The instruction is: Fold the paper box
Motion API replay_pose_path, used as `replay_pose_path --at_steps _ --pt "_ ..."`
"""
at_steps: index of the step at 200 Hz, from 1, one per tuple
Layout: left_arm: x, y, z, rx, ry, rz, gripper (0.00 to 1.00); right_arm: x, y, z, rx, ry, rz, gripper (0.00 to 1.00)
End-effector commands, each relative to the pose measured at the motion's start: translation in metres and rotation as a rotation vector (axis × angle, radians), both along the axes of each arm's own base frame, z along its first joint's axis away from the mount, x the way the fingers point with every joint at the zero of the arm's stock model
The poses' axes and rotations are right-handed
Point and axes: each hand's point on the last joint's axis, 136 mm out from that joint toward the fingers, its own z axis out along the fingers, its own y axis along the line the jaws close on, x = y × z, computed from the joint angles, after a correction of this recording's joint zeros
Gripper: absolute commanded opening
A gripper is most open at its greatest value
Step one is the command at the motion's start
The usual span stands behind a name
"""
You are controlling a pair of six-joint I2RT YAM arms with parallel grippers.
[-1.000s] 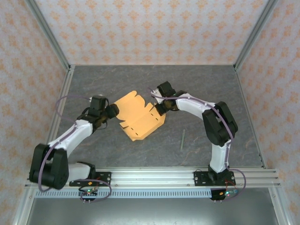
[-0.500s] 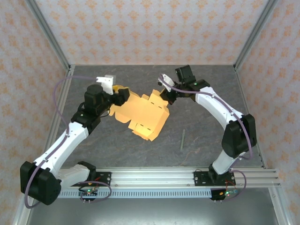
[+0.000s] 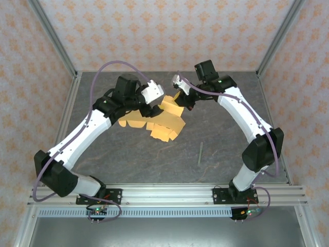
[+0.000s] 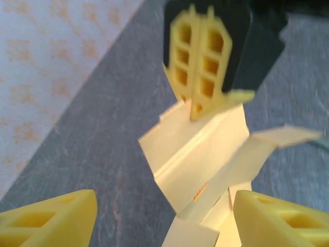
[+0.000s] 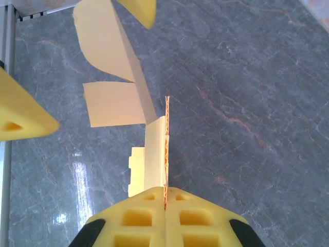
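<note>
Nearest, my left claw (image 4: 164,216) stands open, one finger on each side of the half-folded paper box (image 4: 198,154), which is raised over the desk (image 3: 216,134) between my two arms. Beyond it, my right claw (image 5: 165,194) is closed on the card's far edge. To fold well, I judge the right pinch should serve as a fixed anchor while the left closes on a flap at its crease, not mid-panel, and turns it slowly.
</note>
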Motion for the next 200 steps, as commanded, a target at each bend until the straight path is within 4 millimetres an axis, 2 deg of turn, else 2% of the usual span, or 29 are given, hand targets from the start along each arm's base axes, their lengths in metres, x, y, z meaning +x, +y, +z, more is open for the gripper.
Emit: replay_pose_path --at_steps 1,23,42,70,121,200 --pt "-0.022 -0.001 -0.015 0.109 0.041 -0.148 0.74 -0.005 0.000 0.003 0.010 0.011 0.030 0.00" --pt "-0.022 -0.005 -0.030 0.134 0.059 -0.196 0.76 -0.001 -0.003 -0.002 -0.012 0.012 0.015 0.00" --pt "-0.021 -0.010 -0.034 0.130 0.066 -0.227 0.77 0.001 -0.004 -0.006 -0.024 0.021 0.008 0.00" --pt "-0.008 -0.010 -0.046 0.184 0.090 -0.220 0.75 -0.001 -0.003 -0.007 -0.019 0.031 0.024 0.00" --pt "-0.004 -0.020 -0.057 0.179 0.199 -0.288 0.61 0.000 -0.004 -0.018 -0.031 0.037 0.024 0.00" --pt "-0.002 -0.019 -0.068 0.098 0.277 -0.328 0.40 0.000 -0.005 -0.019 -0.016 0.014 0.022 0.00"
